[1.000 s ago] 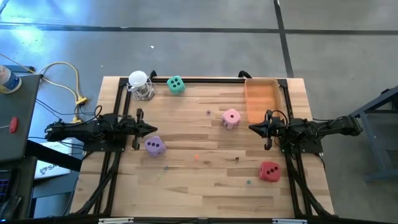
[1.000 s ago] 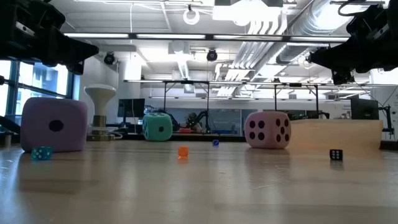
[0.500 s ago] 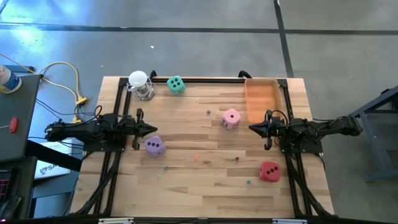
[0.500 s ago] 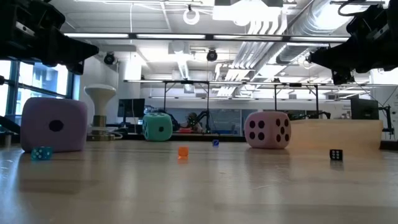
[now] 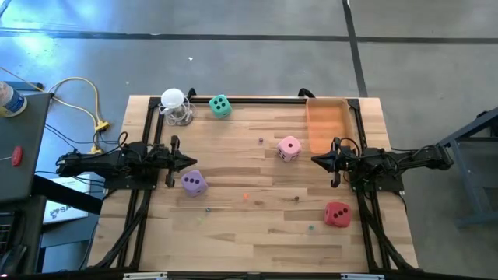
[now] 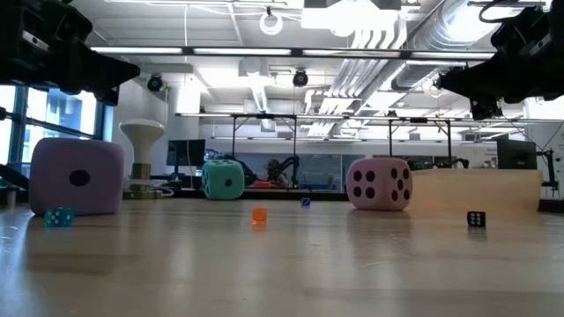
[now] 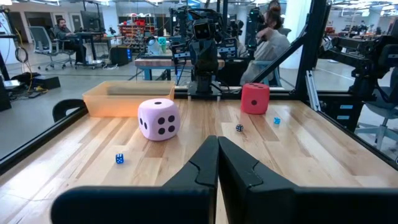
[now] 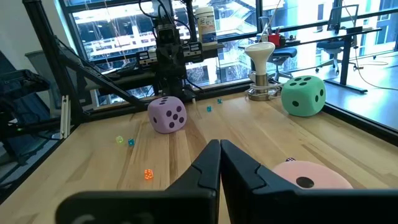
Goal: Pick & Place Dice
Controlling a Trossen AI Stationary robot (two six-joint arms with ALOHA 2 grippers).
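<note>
No movement since the earlier frames. Left pincer (image 5: 187,161), fingers together, hovers just beside the soft purple cube (image 5: 193,182). Right pincer (image 5: 317,160), fingers together, sits near the pink cube (image 5: 289,148) and orange tray (image 5: 327,124). Red cube (image 5: 337,214) and green cube (image 5: 220,106) rest on the wooden bench (image 5: 257,233).

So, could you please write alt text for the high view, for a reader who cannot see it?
Four dice lie scattered on a wooden table: mint green die at the far edge, pink die beside an orange tray, purple die by the shut left gripper, red die near the shut right gripper.
</note>
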